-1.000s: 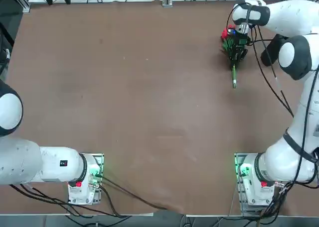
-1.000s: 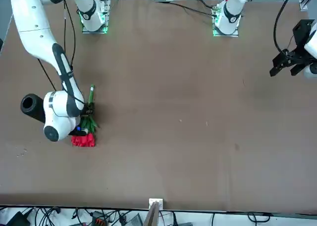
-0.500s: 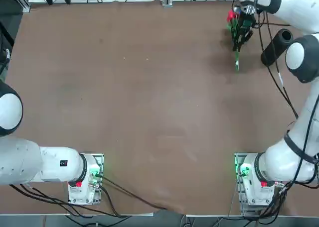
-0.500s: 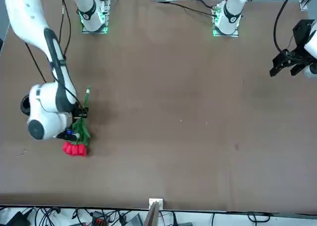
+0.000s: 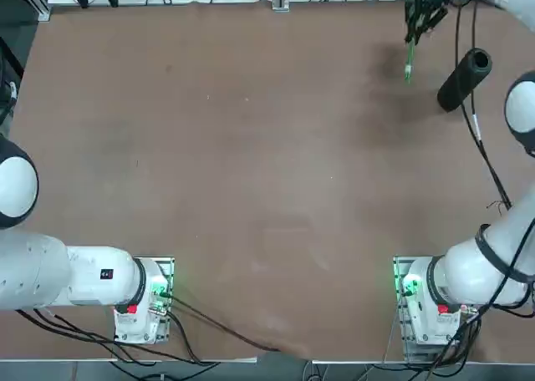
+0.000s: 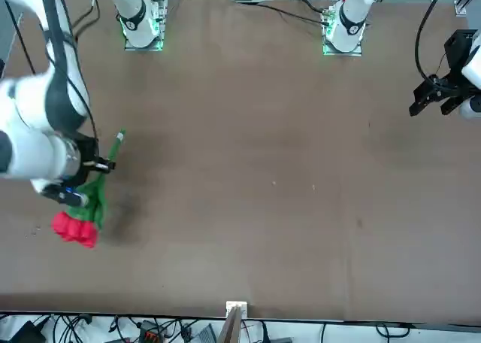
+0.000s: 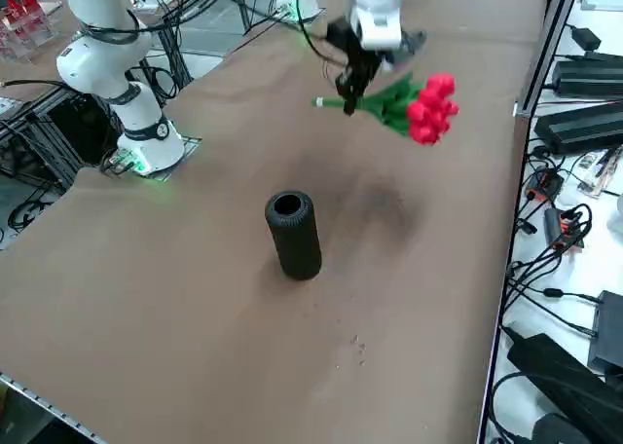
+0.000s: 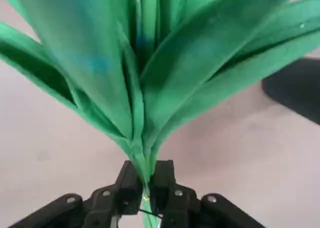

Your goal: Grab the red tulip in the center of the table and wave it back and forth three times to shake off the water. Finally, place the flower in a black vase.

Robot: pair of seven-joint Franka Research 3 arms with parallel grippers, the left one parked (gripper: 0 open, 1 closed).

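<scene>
Wrist view: R tool (image 8: 146, 190) gripping tulip (image 8: 142, 103) stem.

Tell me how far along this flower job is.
Picked up: the red tulips are off the table, pinched in the right hand. Under way, probably: carrying them to the black vase. Left: the black vase stands upright, its mouth showing no flower yet.

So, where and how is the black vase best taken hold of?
Probably around the middle of its straight wall, coming from above with one finger on each side. The black vase stands upright, mouth up and slim. The right gripper is shut on the tulip stem, so it is occupied.
</scene>
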